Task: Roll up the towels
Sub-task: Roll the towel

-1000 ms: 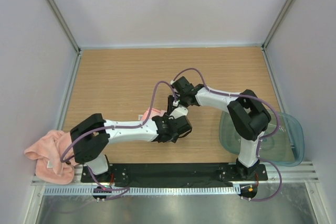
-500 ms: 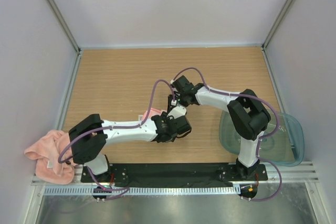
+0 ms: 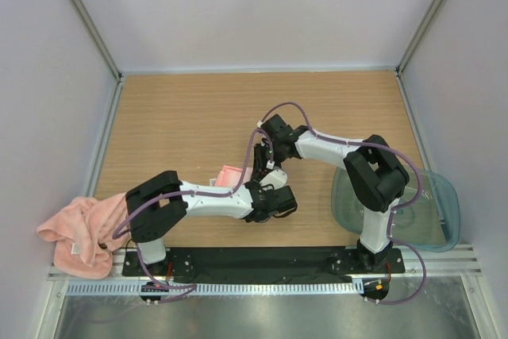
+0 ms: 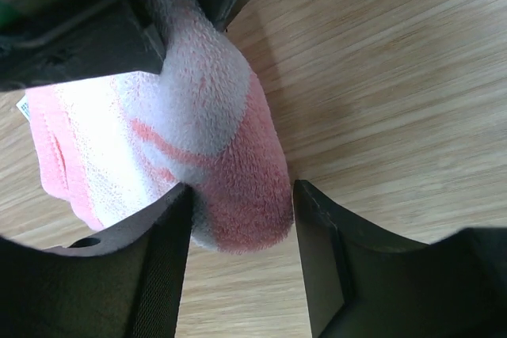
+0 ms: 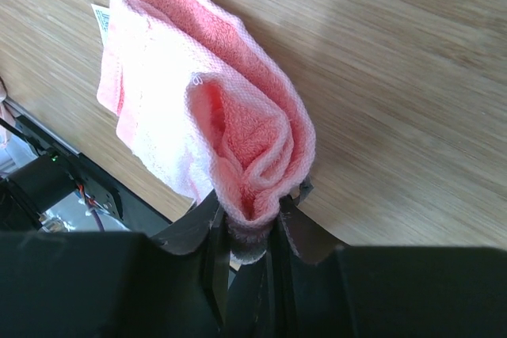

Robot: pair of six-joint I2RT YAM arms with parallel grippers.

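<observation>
One salmon-pink towel lies partly rolled on the wooden table, mid-front. My right gripper reaches down onto it. In the right wrist view that gripper is shut on a bunched fold of the towel. In the left wrist view the rolled end of the towel sits between the fingers of my left gripper, which is open; the roll touches the left finger, with a thin gap to the other. A second towel lies crumpled at the table's front left corner.
A translucent grey-green tub sits at the front right, past the right arm's base. White walls with metal posts close in the table on three sides. A black base rail runs along the near edge.
My left arm has swung its elbow to the right and its gripper has slid slightly toward the near edge, so more of the towel shows. The right gripper has held its grip in place.
</observation>
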